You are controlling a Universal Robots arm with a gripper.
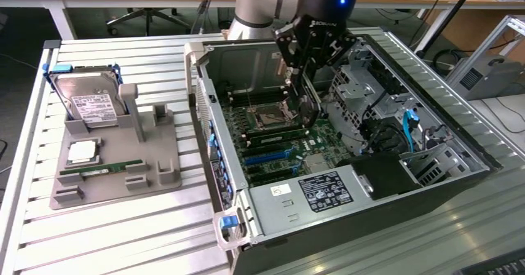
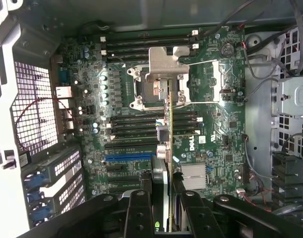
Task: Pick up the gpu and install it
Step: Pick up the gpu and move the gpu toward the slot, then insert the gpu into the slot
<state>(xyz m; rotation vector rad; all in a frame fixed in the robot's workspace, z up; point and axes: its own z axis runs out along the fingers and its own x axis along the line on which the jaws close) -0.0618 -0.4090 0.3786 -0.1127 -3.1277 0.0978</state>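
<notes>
your pincer [image 1: 297, 72] is clamped on the one gpu [image 1: 308, 110], held on edge inside the open computer case [image 1: 459, 158].

count one arm, one pincer, one gpu and one case. on the slatted desk [image 1: 115, 232], to the exterior view's left, one grey fixture [image 1: 156, 146] carries one hard drive [image 1: 86, 103] with a white label you cannot read, one cpu chip [image 1: 82, 152] and one ram stick [image 1: 102, 170]. you can read "dell" [image 2: 191, 144] on the motherboard [image 2: 215, 114]; the power supply [image 1: 279, 207] wears a black label whose print you cannot make out. seen from the wrist, the gpu is a thin green board edge with silver metal beside it, pinched between two black fingers [image 2: 139, 213]. it hangs over the cpu socket [image 2: 141, 84] and the ram slots [image 2: 131, 131]; you cannot tell whether it touches the board.
</notes>
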